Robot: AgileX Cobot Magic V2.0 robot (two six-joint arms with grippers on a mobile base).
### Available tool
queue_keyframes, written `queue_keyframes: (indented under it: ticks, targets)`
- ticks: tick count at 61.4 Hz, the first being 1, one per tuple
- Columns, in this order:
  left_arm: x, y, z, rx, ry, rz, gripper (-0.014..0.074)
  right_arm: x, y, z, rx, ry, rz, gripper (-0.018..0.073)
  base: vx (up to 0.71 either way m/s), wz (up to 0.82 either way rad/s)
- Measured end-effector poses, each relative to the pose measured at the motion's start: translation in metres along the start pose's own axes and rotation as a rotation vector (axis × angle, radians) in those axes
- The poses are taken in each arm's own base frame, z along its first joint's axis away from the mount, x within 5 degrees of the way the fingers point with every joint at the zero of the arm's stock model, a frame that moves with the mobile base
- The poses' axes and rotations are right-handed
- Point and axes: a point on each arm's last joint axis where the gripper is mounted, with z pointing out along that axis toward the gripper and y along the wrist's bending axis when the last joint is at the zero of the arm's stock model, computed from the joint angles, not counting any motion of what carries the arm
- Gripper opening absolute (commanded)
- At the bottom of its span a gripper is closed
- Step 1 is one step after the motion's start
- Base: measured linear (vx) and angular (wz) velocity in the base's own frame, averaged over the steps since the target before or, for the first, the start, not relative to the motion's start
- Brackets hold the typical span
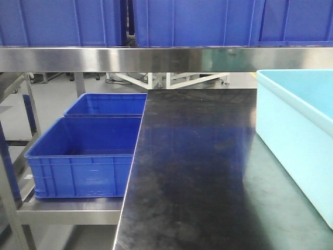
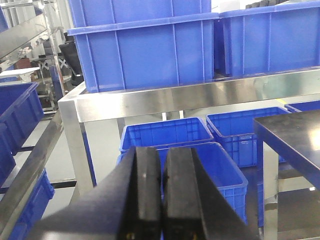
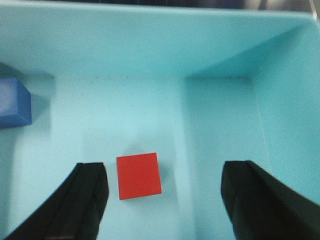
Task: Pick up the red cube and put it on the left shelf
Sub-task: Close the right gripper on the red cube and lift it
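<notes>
Steel racking, the left shelf (image 1: pixel 156 58), ran across the front view at 12 o'clock and dropped to a lower tier at 8 o'clock, where blue crates (image 1: pixel 83 156) sat. Beside it, the glossy black desk (image 1: pixel 197 172) carried a pale turquoise tub (image 1: pixel 291 135) at 3 o'clock. The right hand (image 3: pixel 167 200) hung inside that tub, fingers spread wide with nothing between them. The left hand (image 2: pixel 161 195) was out by the shelf, its pads pressed together on nothing. The red cube (image 3: pixel 139 175) lay flat on the tub floor between the right fingers, close to the one at 9 o'clock but touching neither. A blue cube (image 3: pixel 12 102) sat well apart at 10 o'clock. The red cube looked small, rigid and light, probably smooth-faced, so a squeeze across two opposite flat sides, centred first, should hold it without slipping.
</notes>
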Motion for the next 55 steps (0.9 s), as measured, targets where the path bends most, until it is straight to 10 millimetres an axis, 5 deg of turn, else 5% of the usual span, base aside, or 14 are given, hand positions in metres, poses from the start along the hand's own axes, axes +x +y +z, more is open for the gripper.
queue_keyframes:
  ticks: [55]
  targets:
    - [0.0, 0.0, 0.0, 0.0, 0.0, 0.0, 0.0106, 0.013, 0.012, 0.064, -0.043, 0.265, 0.047, 0.058, 0.0, 0.0]
